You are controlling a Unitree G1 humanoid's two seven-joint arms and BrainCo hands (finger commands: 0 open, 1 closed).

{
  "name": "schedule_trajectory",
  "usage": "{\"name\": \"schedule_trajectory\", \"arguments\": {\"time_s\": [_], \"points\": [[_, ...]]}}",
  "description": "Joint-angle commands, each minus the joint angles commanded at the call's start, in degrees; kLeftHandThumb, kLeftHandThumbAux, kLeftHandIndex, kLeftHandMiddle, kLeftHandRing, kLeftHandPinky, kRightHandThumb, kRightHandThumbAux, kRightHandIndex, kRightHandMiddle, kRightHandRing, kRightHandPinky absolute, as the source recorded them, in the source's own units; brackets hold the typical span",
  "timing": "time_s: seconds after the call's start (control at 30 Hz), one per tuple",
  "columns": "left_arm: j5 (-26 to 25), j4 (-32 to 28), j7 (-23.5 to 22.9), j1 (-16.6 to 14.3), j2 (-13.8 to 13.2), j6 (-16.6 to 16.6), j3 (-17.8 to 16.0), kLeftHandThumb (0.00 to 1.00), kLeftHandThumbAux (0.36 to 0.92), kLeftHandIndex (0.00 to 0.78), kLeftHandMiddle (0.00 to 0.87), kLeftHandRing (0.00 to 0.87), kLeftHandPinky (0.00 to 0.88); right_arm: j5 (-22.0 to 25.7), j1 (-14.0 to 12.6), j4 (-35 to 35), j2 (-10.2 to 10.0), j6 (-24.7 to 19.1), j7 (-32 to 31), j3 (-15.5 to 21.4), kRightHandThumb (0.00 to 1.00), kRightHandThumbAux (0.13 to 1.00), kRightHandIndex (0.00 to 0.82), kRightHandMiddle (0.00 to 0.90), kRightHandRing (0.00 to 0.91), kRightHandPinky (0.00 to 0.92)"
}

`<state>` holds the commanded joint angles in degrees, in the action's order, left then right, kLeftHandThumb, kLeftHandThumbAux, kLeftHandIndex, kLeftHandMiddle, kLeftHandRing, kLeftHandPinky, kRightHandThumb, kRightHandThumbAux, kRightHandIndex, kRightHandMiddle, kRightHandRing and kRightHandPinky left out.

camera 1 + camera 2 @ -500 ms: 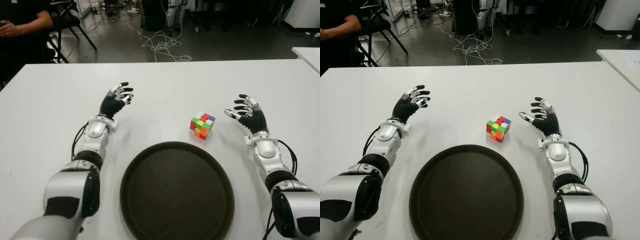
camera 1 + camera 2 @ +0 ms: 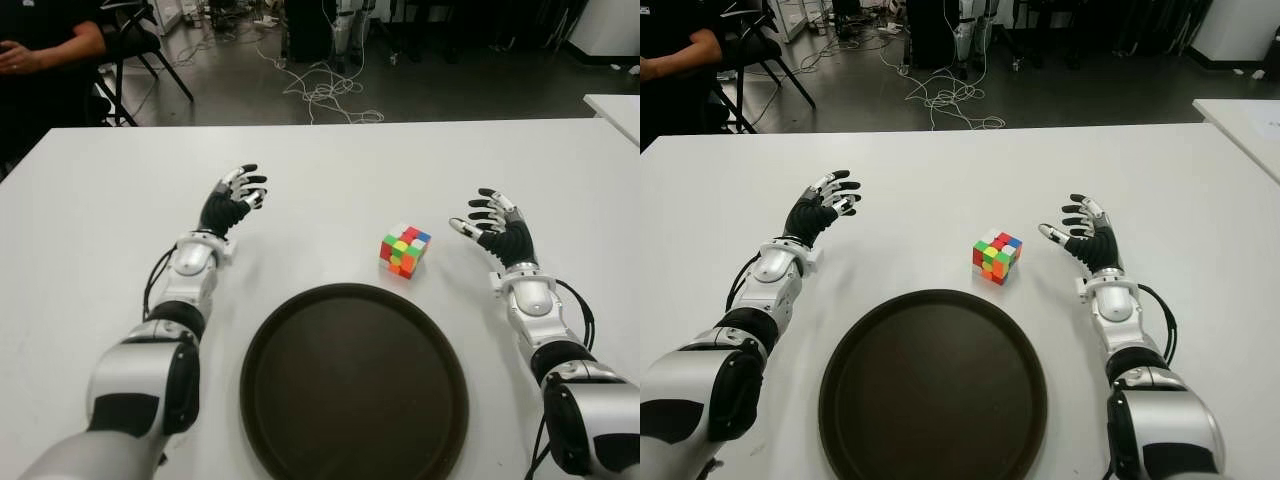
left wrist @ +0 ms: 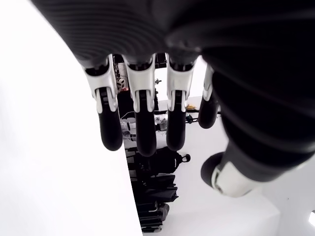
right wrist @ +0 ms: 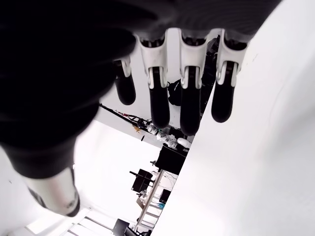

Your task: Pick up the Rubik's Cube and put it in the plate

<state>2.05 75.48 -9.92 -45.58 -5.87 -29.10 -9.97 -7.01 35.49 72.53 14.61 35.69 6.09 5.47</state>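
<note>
The task is sitting at its opening step: the Rubik's Cube (image 2: 404, 250) is lying on the white surface (image 2: 330, 170), just beyond the far rim of the dark round plate (image 2: 354, 382) and not touching it. The right hand (image 2: 495, 228) is hovering beside the cube on its right, fingers spread and holding nothing; the left hand (image 2: 232, 201) is showing well to the cube's left, fingers likewise extended and empty. By my reading, the next move is calling for the right hand to travel inward, closing around the cube before lifting it over the rim. Compared with half a second ago, nothing is visibly differing: cube, plate and both hands are keeping their places.
</note>
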Motion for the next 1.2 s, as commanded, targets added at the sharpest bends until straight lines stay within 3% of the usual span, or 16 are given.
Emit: {"name": "schedule_trajectory", "arguments": {"time_s": [0.97, 1.13, 1.2], "points": [[-0.24, -0.04, 0.05, 0.06, 0.30, 0.24, -0.23, 0.088, 0.707, 0.171, 0.256, 0.258, 0.282, 0.06, 0.03, -0.19, 0.24, 0.17, 0.76, 0.19, 0.133, 0.685, 0.205, 0.295, 0.302, 0.313], [-0.27, -0.04, 0.14, 0.02, 0.33, 0.18, -0.28, 0.090, 0.704, 0.176, 0.259, 0.259, 0.287, -0.47, 0.42, -1.72, 1.09, 2.24, 2.32, -0.01, 0.111, 0.690, 0.200, 0.286, 0.288, 0.298], [-0.09, -0.04, 0.44, 0.01, 0.25, 0.09, -0.17, 0.097, 0.708, 0.175, 0.259, 0.258, 0.291, -2.36, 0.74, -3.52, 1.47, 4.76, 6.14, -0.94, 0.093, 0.693, 0.195, 0.279, 0.280, 0.291]]}}
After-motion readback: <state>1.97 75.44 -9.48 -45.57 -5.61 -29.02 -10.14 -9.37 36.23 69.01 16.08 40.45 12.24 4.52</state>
